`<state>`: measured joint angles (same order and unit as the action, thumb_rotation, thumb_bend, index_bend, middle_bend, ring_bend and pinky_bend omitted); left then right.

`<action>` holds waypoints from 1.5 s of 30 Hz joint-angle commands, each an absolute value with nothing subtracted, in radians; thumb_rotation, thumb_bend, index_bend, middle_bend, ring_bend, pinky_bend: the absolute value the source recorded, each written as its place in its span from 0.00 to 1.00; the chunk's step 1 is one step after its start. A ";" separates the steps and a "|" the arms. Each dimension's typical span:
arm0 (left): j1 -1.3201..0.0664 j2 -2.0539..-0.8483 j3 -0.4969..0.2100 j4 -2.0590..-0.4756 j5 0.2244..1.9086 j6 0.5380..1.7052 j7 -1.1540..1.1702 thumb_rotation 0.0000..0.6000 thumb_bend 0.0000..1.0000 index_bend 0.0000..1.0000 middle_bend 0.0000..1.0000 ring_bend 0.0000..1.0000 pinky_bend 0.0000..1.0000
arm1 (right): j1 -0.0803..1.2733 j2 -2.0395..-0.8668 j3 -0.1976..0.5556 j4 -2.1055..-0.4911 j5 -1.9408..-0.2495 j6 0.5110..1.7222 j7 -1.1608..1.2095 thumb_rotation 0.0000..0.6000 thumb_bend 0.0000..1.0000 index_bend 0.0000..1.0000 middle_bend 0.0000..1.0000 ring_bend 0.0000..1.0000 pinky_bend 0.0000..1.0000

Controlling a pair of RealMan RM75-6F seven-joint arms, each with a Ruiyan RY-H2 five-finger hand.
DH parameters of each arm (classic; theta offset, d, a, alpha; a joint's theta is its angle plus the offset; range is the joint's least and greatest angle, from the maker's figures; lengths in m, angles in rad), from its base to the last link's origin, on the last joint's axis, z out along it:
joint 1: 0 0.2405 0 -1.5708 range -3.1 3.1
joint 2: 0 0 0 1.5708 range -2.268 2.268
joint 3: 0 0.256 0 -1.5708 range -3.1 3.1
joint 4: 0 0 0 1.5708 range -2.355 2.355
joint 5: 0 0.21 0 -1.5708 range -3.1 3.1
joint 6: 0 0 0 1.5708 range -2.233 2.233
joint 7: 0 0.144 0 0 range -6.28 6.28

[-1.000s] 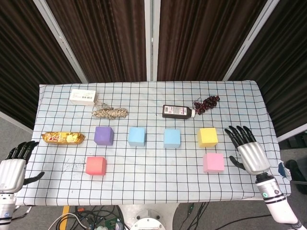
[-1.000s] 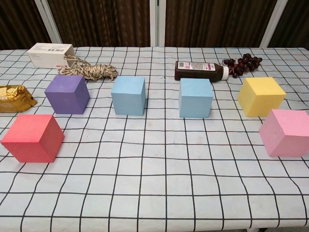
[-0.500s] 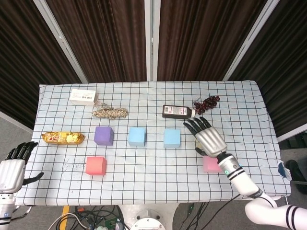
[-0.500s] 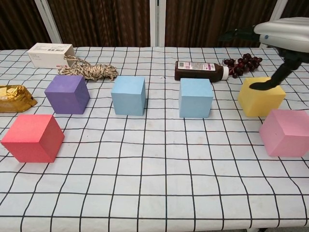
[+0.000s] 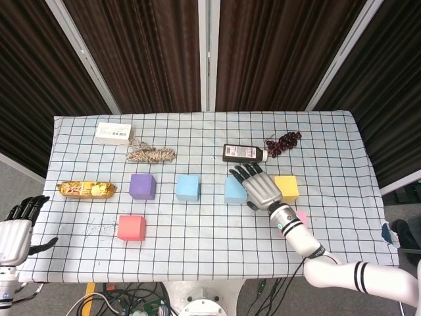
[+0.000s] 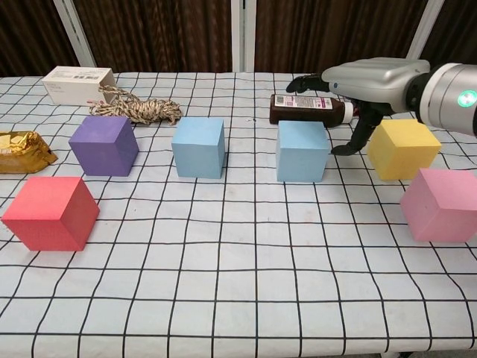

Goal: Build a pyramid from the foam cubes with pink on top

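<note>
Dark curtains are hanging behind a table (image 5: 197, 125) draped in a black-and-white grid cloth, where six foam cubes are sitting apart, none stacked yet. In a far row, from left to right, are standing the purple cube (image 5: 142, 186), the left blue cube (image 5: 187, 187), the right blue cube (image 6: 302, 151) and the yellow cube (image 6: 403, 148). Nearer the robot, the red cube (image 5: 131, 228) is lying at the left and the pink cube (image 6: 440, 203) at the right.

The right hand (image 5: 260, 188) is hovering with fingers spread and nothing in them, above the gap between the right blue cube and the yellow cube; in the chest view its thumb is hanging down between the two, just beside the blue cube's right face. The left hand (image 5: 14, 230) is waiting off the near left edge, also spread and holding nothing.

This looks like the reach for a first base cube, probably the right blue one. To do it well, the hand should be coming down squarely over the cube, thumb on one face and fingers on the opposite, squeezing gently since foam gives. It should be keeping clear of the yellow cube and the brown bottle (image 5: 243, 153) lying just behind. Pink is best left for last.
</note>
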<state>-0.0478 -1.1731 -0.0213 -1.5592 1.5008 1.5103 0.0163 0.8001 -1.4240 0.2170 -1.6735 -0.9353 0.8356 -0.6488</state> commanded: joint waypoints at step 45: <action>-0.031 -1.178 -0.017 -1.508 1.492 1.507 -0.040 1.00 0.00 0.13 0.13 0.11 0.19 | 0.904 -1.557 0.192 -1.526 -0.973 0.894 -0.518 1.00 0.18 0.00 0.40 0.02 0.02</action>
<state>-0.0310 -1.1775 -0.0173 -1.5084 1.4921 1.5074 -0.0395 0.8956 -1.5528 0.1867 -1.5264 -0.9816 0.9009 -0.5095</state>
